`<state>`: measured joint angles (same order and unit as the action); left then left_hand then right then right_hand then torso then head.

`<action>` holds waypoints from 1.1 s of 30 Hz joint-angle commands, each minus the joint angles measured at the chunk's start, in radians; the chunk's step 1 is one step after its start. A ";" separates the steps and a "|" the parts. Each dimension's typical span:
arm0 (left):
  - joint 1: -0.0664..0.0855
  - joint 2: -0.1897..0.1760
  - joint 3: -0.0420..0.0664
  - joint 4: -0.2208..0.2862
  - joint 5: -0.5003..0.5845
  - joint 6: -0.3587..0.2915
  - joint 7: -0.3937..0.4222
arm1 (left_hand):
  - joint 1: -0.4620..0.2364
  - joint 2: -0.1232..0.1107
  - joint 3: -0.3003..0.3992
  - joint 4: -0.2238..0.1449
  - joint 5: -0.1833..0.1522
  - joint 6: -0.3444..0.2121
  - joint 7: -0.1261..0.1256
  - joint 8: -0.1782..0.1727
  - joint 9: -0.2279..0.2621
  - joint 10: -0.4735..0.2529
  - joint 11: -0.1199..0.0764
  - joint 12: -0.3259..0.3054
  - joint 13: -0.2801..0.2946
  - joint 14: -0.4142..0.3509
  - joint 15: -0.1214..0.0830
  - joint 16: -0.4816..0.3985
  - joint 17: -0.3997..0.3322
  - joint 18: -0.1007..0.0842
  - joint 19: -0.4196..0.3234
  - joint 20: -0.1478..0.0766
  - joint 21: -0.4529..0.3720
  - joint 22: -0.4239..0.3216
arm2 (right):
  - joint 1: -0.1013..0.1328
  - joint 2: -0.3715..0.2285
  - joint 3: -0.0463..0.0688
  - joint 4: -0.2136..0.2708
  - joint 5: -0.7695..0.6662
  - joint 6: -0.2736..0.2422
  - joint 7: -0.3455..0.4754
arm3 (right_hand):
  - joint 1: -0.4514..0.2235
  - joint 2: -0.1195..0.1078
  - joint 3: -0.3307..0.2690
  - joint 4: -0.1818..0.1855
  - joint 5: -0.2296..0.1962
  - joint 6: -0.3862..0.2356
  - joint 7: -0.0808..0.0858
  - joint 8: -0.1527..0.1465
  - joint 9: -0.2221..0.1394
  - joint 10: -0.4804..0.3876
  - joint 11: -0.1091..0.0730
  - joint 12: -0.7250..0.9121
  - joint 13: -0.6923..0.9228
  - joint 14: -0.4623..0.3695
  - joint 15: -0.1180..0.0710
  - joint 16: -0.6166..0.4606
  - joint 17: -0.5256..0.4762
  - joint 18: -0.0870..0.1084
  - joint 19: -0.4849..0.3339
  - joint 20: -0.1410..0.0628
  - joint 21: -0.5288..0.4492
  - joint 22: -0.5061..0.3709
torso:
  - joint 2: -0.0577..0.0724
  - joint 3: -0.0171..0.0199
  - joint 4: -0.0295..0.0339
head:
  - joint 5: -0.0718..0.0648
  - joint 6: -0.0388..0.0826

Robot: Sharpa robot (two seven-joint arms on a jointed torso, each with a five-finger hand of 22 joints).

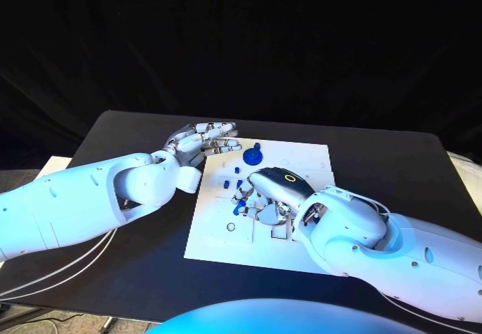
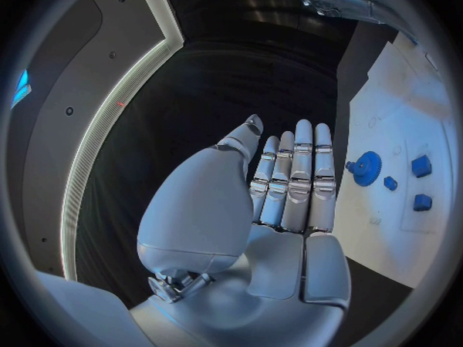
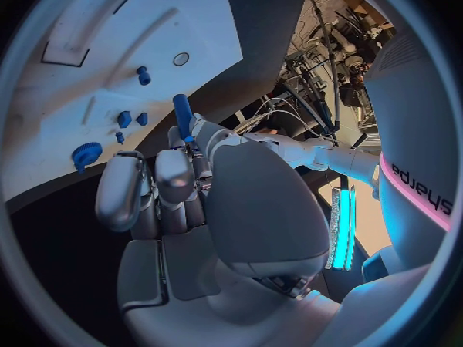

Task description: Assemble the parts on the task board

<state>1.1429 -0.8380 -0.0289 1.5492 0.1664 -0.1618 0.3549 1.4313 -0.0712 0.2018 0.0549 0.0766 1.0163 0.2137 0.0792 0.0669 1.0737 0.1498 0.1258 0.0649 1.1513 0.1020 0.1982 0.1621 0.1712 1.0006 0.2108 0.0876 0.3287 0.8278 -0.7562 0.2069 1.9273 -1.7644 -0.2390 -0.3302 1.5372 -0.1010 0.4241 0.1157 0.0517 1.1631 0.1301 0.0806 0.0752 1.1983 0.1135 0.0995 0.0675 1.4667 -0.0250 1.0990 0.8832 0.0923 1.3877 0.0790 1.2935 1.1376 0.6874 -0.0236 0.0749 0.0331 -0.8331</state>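
Over the white board (image 1: 301, 156), the right hand (image 1: 263, 198) pinches a blue peg (image 3: 182, 113) upright. Beside the board's far left edge, the left hand (image 1: 204, 142) hovers flat, fingers straight, holding nothing, near a blue gear (image 1: 253, 156).

**Three cameras, one white board**

The head view looks steeply down on the black table (image 1: 131, 132) from above. Each wrist view sits close behind its own hand, looking along the fingers (image 2: 294, 177). All three share the task board (image 1: 291, 156) and its blue gear (image 1: 253, 155).
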 commanded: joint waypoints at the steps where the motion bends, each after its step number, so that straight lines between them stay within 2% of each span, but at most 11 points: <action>1: 0.000 0.005 0.001 -0.002 -0.003 0.016 0.008 | -0.007 0.001 0.002 0.006 0.004 -0.006 0.000 -0.004 -0.001 -0.003 0.005 -0.006 0.001 0.009 -0.001 -0.003 -0.002 0.013 0.006 0.002 0.005 -0.001 | -0.013 0.021 -0.006 -0.023 -0.004 0.010 0.036 | 0.001 0.002 0.044 -0.036 0.006 -0.002 0.005 -0.005 -0.002 0.059 -0.052 -0.002 0.001 0.008 0.001 0.006 0.001 -0.001 0.000 0.001 0.004 0.000 | 0.002 -0.0007 0.0005 | 0.008 -0.002; 7: 0.000 0.011 0.001 -0.006 -0.003 0.019 0.008 | -0.007 0.001 0.002 0.006 0.004 -0.006 0.000 -0.004 -0.001 -0.003 0.005 -0.006 0.001 0.009 -0.001 -0.003 -0.002 0.013 0.006 0.002 0.005 -0.001 | -0.028 0.058 -0.019 -0.061 -0.015 0.015 0.047 | -0.001 0.002 0.048 -0.039 0.006 -0.003 0.006 -0.006 -0.002 0.058 -0.051 -0.004 0.001 0.008 0.001 0.007 0.001 -0.001 0.000 0.002 0.003 0.000 | 0.002 0.0003 0.0015 | 0.011 -0.008; 15: 0.000 0.013 0.001 -0.010 -0.003 0.021 0.008 | -0.007 0.001 0.002 0.006 0.004 -0.006 0.000 -0.004 -0.001 -0.003 0.005 -0.006 0.001 0.009 -0.001 -0.003 -0.002 0.013 0.006 0.002 0.005 -0.001 | -0.041 0.086 -0.031 -0.104 -0.043 0.025 0.055 | -0.004 0.002 0.053 -0.043 0.007 -0.004 0.007 -0.007 -0.002 0.058 -0.050 -0.006 0.001 0.007 0.002 0.007 0.001 -0.001 -0.001 0.002 0.003 0.000 | 0.001 0.0003 0.0012 | 0.015 -0.014; 26: 0.000 0.013 0.001 -0.010 -0.003 0.022 0.008 | -0.007 0.001 0.002 0.006 0.004 -0.006 0.000 -0.004 -0.001 -0.003 0.005 -0.006 0.001 0.009 -0.001 -0.003 -0.002 0.013 0.006 0.002 0.005 -0.001 | -0.047 0.088 -0.035 -0.121 -0.053 0.039 0.048 | -0.005 0.002 0.055 -0.044 0.007 -0.004 0.007 -0.007 -0.002 0.058 -0.050 -0.006 0.001 0.007 0.002 0.007 0.000 -0.001 -0.001 0.002 0.004 0.000 | 0.001 0.0006 0.0001 | 0.018 -0.019; 33: 0.000 0.013 0.001 -0.010 -0.003 0.022 0.007 | -0.007 0.001 0.002 0.006 0.004 -0.006 0.000 -0.004 -0.001 -0.003 0.005 -0.006 0.001 0.009 -0.001 -0.003 -0.002 0.013 0.006 0.002 0.005 -0.001 | -0.047 0.087 -0.036 -0.127 -0.055 0.076 0.043 | -0.007 0.002 0.058 -0.046 0.007 -0.004 0.007 -0.007 -0.002 0.059 -0.050 -0.007 0.001 0.007 0.002 0.008 0.001 -0.001 -0.002 0.003 0.004 0.000 | 0.001 0.0001 0.0000 | 0.016 -0.021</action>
<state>1.1429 -0.8270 -0.0288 1.5380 0.1663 -0.1596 0.3554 1.4313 -0.0712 0.2018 0.0549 0.0766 1.0163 0.2137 0.0793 0.0669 1.0737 0.1498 0.1258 0.0649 1.1513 0.1020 0.1967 0.1622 0.1712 1.0006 0.2109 0.0876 0.3289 0.7816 -0.6699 0.1719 1.8014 -1.8003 -0.2041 -0.2881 1.5309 -0.1072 0.4641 0.0811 0.0575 1.1597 0.1335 0.0768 0.0744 1.1979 0.1134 0.0883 0.0669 1.4667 -0.0249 1.1027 0.8828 0.0923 1.3876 0.0790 1.2935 1.1371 0.6885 -0.0230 0.0750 0.0493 -0.8534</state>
